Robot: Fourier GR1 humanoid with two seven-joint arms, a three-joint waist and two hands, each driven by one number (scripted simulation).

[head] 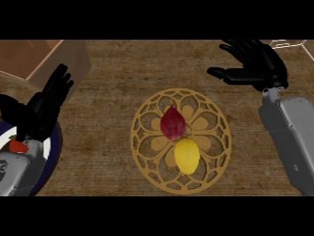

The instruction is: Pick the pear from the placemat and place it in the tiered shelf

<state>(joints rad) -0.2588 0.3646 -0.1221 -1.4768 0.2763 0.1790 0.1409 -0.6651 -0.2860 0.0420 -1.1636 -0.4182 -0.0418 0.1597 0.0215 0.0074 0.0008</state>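
A round golden lattice placemat (213, 138) lies at the middle of the counter. Two fruits rest on it, touching end to end: a dark red pointed one (173, 122) and, nearer to me, a yellow one (186, 156). I cannot tell which is the pear. The white wire tiered shelf (290, 44) shows only partly at the far right corner. My right hand (258, 67) is open, up and to the right of the placemat, close to the shelf and holding nothing. Left of the placemat, my left hand (40, 108) is open with its fingers straight.
A brown wooden box (30, 57) stands at the far left corner. A dark blue-rimmed plate (52, 156) lies under my left forearm, with a small orange-red object (18, 146) on it. The countertop (112, 92) is brown wood.
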